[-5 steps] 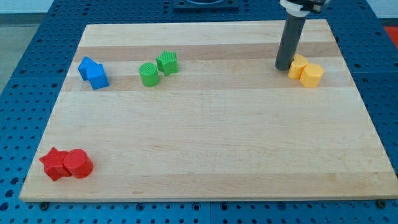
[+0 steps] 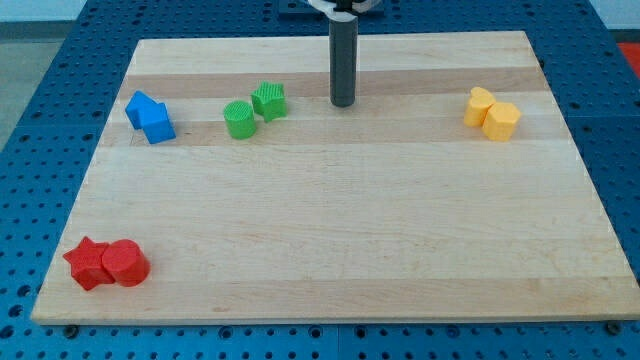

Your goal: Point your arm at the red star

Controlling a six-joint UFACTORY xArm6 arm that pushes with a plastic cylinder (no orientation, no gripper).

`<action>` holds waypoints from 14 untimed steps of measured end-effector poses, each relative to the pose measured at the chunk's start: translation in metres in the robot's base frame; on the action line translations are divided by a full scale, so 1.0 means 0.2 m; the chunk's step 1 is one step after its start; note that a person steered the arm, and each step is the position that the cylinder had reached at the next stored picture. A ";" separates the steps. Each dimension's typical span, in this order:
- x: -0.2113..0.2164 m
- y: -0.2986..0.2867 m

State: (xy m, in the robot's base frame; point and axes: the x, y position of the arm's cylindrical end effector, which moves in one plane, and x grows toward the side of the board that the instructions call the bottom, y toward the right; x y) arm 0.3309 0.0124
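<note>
— Blocks first: how many do you count on the board (image 2: 330,250)?

— Eight, in four pairs. Two red ones at the view's bottom left: the red star (image 2: 86,264) and, touching it on its right, a red cylinder (image 2: 125,264). Two blue ones at the upper left, pressed together: one blue block (image 2: 141,106) and a second blue block (image 2: 157,123) just below and to the right of it; their shapes I cannot make out for sure. Two green ones near the top, left of centre: a green cylinder (image 2: 239,119) and a green block (image 2: 269,100) with ridged sides, touching it on the upper right. Two yellow ones at the upper right: a yellow block (image 2: 479,105) and a yellow hexagonal block (image 2: 501,121) against it.

— And your rod?

— One rod, upright, coming down from the view's top. My tip (image 2: 343,103) rests on the wood near the top centre, clear of every block. It touches nothing; the green block is the nearest, off to the view's left, and the yellow pair is well apart on the right.

— Where is the red star relative to you?

— Far away, diagonally across the board, in the bottom-left corner near the edge.
</note>
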 end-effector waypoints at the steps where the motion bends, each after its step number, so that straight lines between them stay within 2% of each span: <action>1: 0.16 -0.07; 3: 0.67 -0.32; 4: 0.69 -0.39; 10: 0.67 -1.30; 11: 0.73 -1.41; 12: 0.98 -1.41; 14: 0.97 -1.59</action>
State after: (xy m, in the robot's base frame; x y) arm 0.5259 -0.3046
